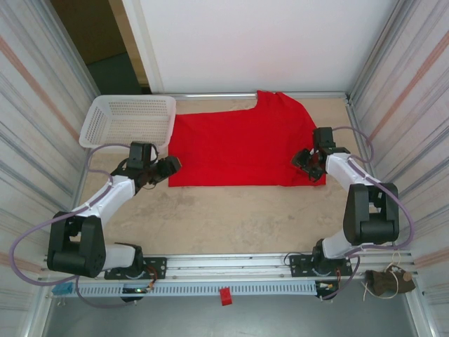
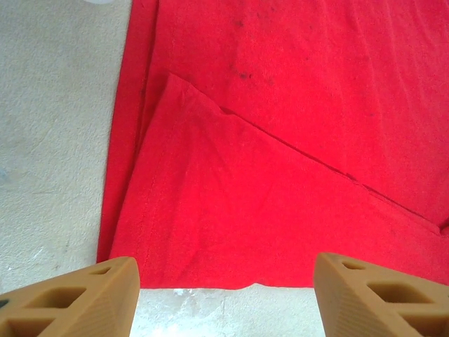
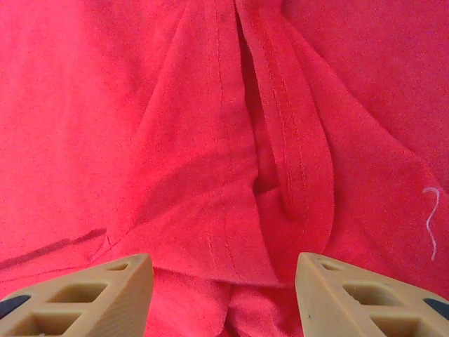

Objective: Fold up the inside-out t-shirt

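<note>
Currently, the inside-out t-shirt (image 1: pixel 238 147) lies spread across the far half of the table (image 1: pixel 231 217). Its far right part reaches up to the back edge. Its left edge is just beside the white mesh basket (image 1: pixel 130 99) in the far left corner.

Left gripper (image 1: pixel 172 166): at the shirt's near left corner, low over the table. In the left wrist view the left gripper (image 2: pixel 224 270) has its fingers (image 2: pixel 105 295) spread wide with nothing between them. The shirt's near hem (image 2: pixel 210 284) lies just ahead of the tips, on bare table. A folded-over layer (image 2: pixel 231 217) with a diagonal edge rests on the lower layer of cloth.

Right gripper (image 1: pixel 303 160): over the shirt's right edge. In the right wrist view the right gripper (image 3: pixel 223 260) has its fingers (image 3: pixel 112 295) parted, not clamped. A raised ridge of bunched fabric with a double-stitched seam (image 3: pixel 280 140) runs between them. Whether the pads touch the cloth I cannot tell; the contact line is below the frame. A loose white thread (image 3: pixel 431 217) lies on the fabric to the right.
</note>
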